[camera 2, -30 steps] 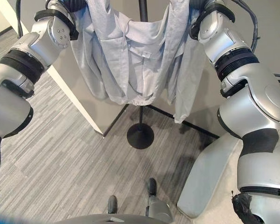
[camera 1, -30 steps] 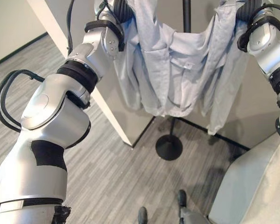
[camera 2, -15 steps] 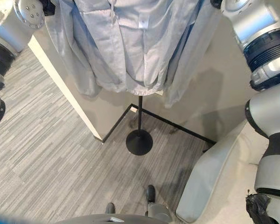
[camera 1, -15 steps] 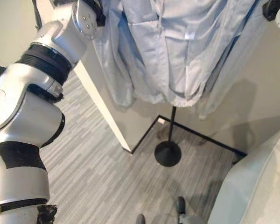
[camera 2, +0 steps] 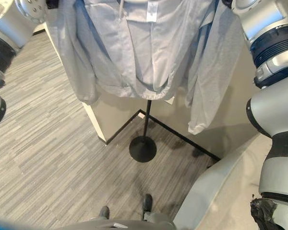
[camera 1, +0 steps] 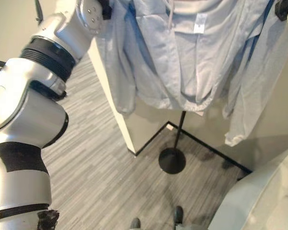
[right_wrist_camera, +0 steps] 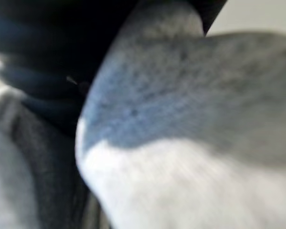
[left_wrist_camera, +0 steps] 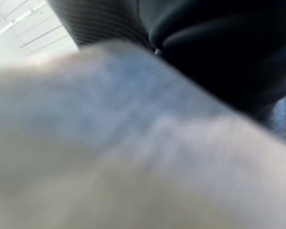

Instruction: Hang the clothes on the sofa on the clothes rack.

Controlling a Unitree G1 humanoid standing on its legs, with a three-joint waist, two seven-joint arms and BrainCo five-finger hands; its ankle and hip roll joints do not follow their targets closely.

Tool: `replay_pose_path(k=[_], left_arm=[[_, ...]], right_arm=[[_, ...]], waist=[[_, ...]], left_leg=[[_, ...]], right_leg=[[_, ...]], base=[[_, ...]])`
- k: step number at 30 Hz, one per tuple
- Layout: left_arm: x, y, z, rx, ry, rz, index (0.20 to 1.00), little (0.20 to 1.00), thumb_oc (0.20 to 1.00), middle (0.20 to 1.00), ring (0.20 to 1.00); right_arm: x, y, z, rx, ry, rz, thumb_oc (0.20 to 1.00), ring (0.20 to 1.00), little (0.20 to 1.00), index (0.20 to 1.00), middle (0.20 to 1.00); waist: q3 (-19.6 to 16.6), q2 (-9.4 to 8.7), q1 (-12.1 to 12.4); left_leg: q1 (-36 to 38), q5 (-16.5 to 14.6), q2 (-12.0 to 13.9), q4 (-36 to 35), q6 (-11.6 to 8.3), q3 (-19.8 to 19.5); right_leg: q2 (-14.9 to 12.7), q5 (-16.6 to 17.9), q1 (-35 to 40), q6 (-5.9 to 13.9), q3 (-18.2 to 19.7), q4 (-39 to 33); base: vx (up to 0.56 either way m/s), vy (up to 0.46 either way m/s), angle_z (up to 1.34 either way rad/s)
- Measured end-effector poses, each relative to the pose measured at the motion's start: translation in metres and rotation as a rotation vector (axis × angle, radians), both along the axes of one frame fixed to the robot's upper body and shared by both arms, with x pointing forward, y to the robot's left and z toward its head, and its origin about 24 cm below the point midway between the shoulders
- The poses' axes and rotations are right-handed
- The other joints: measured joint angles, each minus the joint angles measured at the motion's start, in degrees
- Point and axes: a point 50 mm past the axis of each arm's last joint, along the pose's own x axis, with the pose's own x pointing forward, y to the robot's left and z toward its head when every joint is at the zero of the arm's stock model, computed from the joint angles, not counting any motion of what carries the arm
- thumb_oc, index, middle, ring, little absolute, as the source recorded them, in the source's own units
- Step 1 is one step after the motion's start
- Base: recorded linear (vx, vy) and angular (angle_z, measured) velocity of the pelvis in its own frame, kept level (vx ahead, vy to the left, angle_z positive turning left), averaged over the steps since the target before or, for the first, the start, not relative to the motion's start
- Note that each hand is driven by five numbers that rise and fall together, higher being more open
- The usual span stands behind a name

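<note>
A light grey-blue hoodie (camera 1: 182,57) hangs spread in front of the black pole of the clothes rack (camera 1: 181,129), held up high between my two raised arms. Its hem sits well above the rack's round base (camera 1: 172,160), and one long sleeve (camera 1: 245,110) dangles on the right. In the left wrist view, cloth (left_wrist_camera: 109,143) lies close against my left hand (left_wrist_camera: 219,47) and hides the fingers. My right hand (right_wrist_camera: 47,43) is likewise wrapped in grey cloth (right_wrist_camera: 181,119).
A pale wall partition (camera 1: 115,115) juts out left of the rack, with walls close behind it. The light grey sofa (camera 2: 216,191) fills the lower right. Grey striped carpet (camera 1: 101,182) lies open to the left.
The camera view has shifted. The hoodie hangs more open, its neck label shows near the top, and the right sleeve now dangles lower and apart from the body.
</note>
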Motion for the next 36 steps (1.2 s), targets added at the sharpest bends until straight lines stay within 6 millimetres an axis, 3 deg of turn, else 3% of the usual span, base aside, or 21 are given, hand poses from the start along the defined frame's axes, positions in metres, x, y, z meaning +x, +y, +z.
replay_pose_path(k=[1,2,3,4,5,7,10,12,14,16,18,19,21,22,23,25,26,28,29,32,36], left_arm=[[0.000,0.001,0.000,0.002,0.004,0.002,0.200,0.200,0.200,0.200,0.200],[0.000,0.006,0.001,-0.002,0.006,0.016,0.200,0.200,0.200,0.200,0.200],[-0.002,0.014,0.004,-0.017,0.003,0.031,0.200,0.200,0.200,0.200,0.200],[-0.003,0.021,0.005,-0.024,0.002,0.043,0.200,0.200,0.200,0.200,0.200],[-0.001,0.023,0.000,-0.016,0.021,0.056,0.200,0.200,0.200,0.200,0.200],[0.000,0.028,-0.004,-0.012,0.037,0.073,0.200,0.200,0.200,0.200,0.200],[-0.008,0.050,0.009,-0.026,0.002,0.133,0.200,0.200,0.200,0.200,0.200],[-0.012,0.061,0.014,-0.033,-0.011,0.164,0.200,0.200,0.200,0.200,0.200],[-0.013,0.060,0.017,-0.032,-0.020,0.162,0.200,0.200,0.200,0.200,0.200],[-0.016,0.060,0.022,-0.032,-0.032,0.164,0.200,0.200,0.200,0.200,0.200],[-0.019,0.060,0.028,-0.013,-0.048,0.169,0.200,0.200,0.200,0.200,0.200],[-0.020,0.060,0.029,-0.006,-0.052,0.173,0.200,0.200,0.200,0.200,0.200],[-0.024,0.063,0.036,0.009,-0.070,0.194,0.200,0.200,0.200,0.200,0.200],[-0.025,0.061,0.039,0.009,-0.076,0.189,0.200,0.200,0.200,0.200,0.200],[-0.025,0.065,0.038,0.006,-0.076,0.199,0.200,0.200,0.200,0.200,0.200],[-0.029,0.072,0.040,0.012,-0.085,0.218,0.200,0.200,0.200,0.200,0.200],[-0.029,0.069,0.039,0.019,-0.085,0.203,0.200,0.200,0.200,0.200,0.200],[-0.026,0.057,0.035,0.030,-0.080,0.152,0.200,0.200,0.200,0.200,0.200],[-0.026,0.051,0.031,0.016,-0.100,0.112,0.200,0.200,0.200,0.200,0.200],[-0.027,0.046,0.032,0.010,-0.109,0.087,0.200,0.200,0.200,0.200,0.200],[-0.023,0.031,0.027,0.015,-0.097,0.035,0.200,0.200,0.200,0.200,0.200]], right_arm=[[0.001,0.001,-0.001,-0.006,0.007,-0.001,0.200,0.200,0.200,0.200,0.200],[0.004,0.004,-0.004,-0.014,0.025,-0.001,0.200,0.200,0.200,0.200,0.200],[0.007,0.009,-0.008,-0.017,0.045,0.000,0.200,0.200,0.200,0.200,0.200],[0.015,0.013,-0.021,-0.013,0.094,0.003,0.200,0.200,0.200,0.200,0.200],[0.020,0.013,-0.034,-0.006,0.141,0.006,0.200,0.200,0.200,0.200,0.200],[0.017,0.009,-0.029,0.034,0.118,0.018,0.200,0.200,0.200,0.200,0.200],[0.018,0.016,-0.028,-0.009,0.124,0.025,0.200,0.200,0.200,0.200,0.200],[0.017,0.012,-0.029,-0.006,0.138,0.018,0.200,0.200,0.200,0.200,0.200],[0.013,0.000,-0.025,0.015,0.130,-0.013,0.200,0.200,0.200,0.200,0.200],[0.011,-0.008,-0.023,0.034,0.125,-0.032,0.200,0.200,0.200,0.200,0.200],[0.009,-0.013,-0.024,0.046,0.124,-0.041,0.200,0.200,0.200,0.200,0.200],[0.009,-0.016,-0.024,0.047,0.125,-0.048,0.200,0.200,0.200,0.200,0.200],[0.007,-0.018,-0.022,0.048,0.116,-0.047,0.200,0.200,0.200,0.200,0.200],[0.008,-0.018,-0.024,0.048,0.120,-0.048,0.200,0.200,0.200,0.200,0.200],[0.007,-0.016,-0.022,0.049,0.113,-0.036,0.200,0.200,0.200,0.200,0.200],[0.003,-0.014,-0.018,0.032,0.091,-0.010,0.200,0.200,0.200,0.200,0.200],[0.002,-0.021,-0.020,0.023,0.094,-0.029,0.200,0.200,0.200,0.200,0.200],[0.004,-0.031,-0.031,0.049,0.126,-0.073,0.200,0.200,0.200,0.200,0.200],[0.001,-0.037,-0.029,0.053,0.109,-0.082,0.200,0.200,0.200,0.200,0.200],[-0.002,-0.040,-0.027,0.028,0.104,-0.085,0.200,0.200,0.200,0.200,0.200],[-0.007,-0.047,-0.025,0.021,0.099,-0.098,0.200,0.200,0.200,0.200,0.200]], waist=[[0.0,0.29,1.0],[0.0,1.70,2.6],[0.2,3.91,4.5],[1.0,3.05,4.6],[0.8,1.32,3.4],[1.1,1.33,3.8],[0.8,1.93,4.4],[0.6,2.03,4.3],[0.4,1.89,4.1],[0.4,3.15,3.9],[0.4,3.28,3.2],[0.4,3.37,2.8],[0.7,4.43,2.3],[0.9,4.72,1.3],[1.0,4.97,1.2],[1.4,5.00,0.1],[1.6,4.52,-0.8],[0.9,1.19,-0.9],[-0.7,0.53,-0.8],[-1.1,2.79,-0.8],[-1.1,3.41,-2.6]], left_leg=[[-1.8,0.4,-1.7,-3.2,0.33,0.8],[-1.9,-0.2,-1.6,-5.6,0.11,1.6],[-1.3,3.1,0.9,-6.7,2.47,1.1],[-1.4,5.1,1.7,-4.5,3.29,1.6],[-1.3,5.1,0.8,-2.8,3.37,1.6],[-1.1,4.6,0.1,-0.4,2.15,0.9],[1.4,4.8,0.2,-1.1,3.37,2.6],[2.8,3.6,-0.4,-0.7,5.58,6.1],[3.4,1.8,-2.5,0.3,9.05,6.7],[3.5,2.9,-2.5,0.6,13.66,7.6],[3.6,3.2,-2.5,0.7,15.33,8.0],[3.7,2.7,-2.3,0.8,14.75,7.9],[4.1,2.4,-1.6,0.5,14.83,7.9],[4.7,2.2,-1.0,-0.1,14.70,7.4],[5.8,2.0,-0.6,-1.4,14.48,7.4],[7.7,1.6,-0.5,-3.2,13.07,7.3],[8.8,1.4,-0.8,-3.3,12.76,6.3],[12.4,0.0,-2.1,-3.5,10.64,5.6],[12.3,-1.9,-2.2,-2.3,8.62,4.1],[12.1,-2.7,2.1,-2.3,7.07,2.6],[13.4,-1.7,5.1,-5.8,4.76,2.1]], right_leg=[[0.0,-1.1,-1.5,1.55,1.8,0.0],[1.7,-2.8,-2.4,3.29,2.5,0.6],[4.7,-4.2,-4.4,2.69,1.2,6.0],[5.0,-7.0,-6.2,2.30,0.4,16.1],[4.2,-10.9,-4.4,2.58,1.4,18.1],[3.9,-11.2,-0.2,1.42,2.5,11.4],[3.2,-10.6,3.9,3.04,2.7,6.1],[0.7,-12.5,2.9,5.30,2.1,11.2],[-2.8,-12.9,1.5,6.75,2.4,18.6],[-3.6,-14.1,-1.8,8.62,2.7,26.6],[-4.6,-14.7,-3.8,9.07,2.1,30.3],[-5.8,-14.8,-3.8,8.94,1.9,29.1],[-10.0,-13.4,-1.8,9.84,1.8,16.5],[-11.9,-9.2,-1.6,9.98,2.3,9.9],[-12.4,-7.8,-2.5,10.56,2.6,6.7],[-11.5,-4.3,-2.8,10.56,2.5,0.0],[-11.1,-2.2,-2.1,10.78,2.3,0.2],[-9.3,-0.4,0.5,9.67,2.4,1.7],[-8.1,1.5,1.3,8.44,3.1,1.8],[-3.8,2.3,2.5,6.58,1.1,0.5],[-0.9,1.5,2.3,5.34,0.0,0.5]], base=[[0.19,0.102,-0.44],[0.19,0.115,-1.05],[0.14,0.091,-1.25],[0.13,0.091,-0.75],[0.12,0.097,-0.15],[0.25,0.185,-0.06],[0.19,0.166,-0.65],[0.10,0.146,-0.42],[0.03,0.105,-0.05],[0.05,0.051,-0.01],[0.13,-0.059,0.04],[0.16,-0.120,-0.02],[0.13,-0.128,-0.13],[0.21,-0.189,-0.16],[0.22,-0.201,-0.15],[0.16,-0.193,0.08],[0.09,-0.134,0.54],[0.11,-0.166,0.43],[0.15,-0.248,0.25],[0.09,-0.145,0.11],[0.05,-0.074,0.01]])
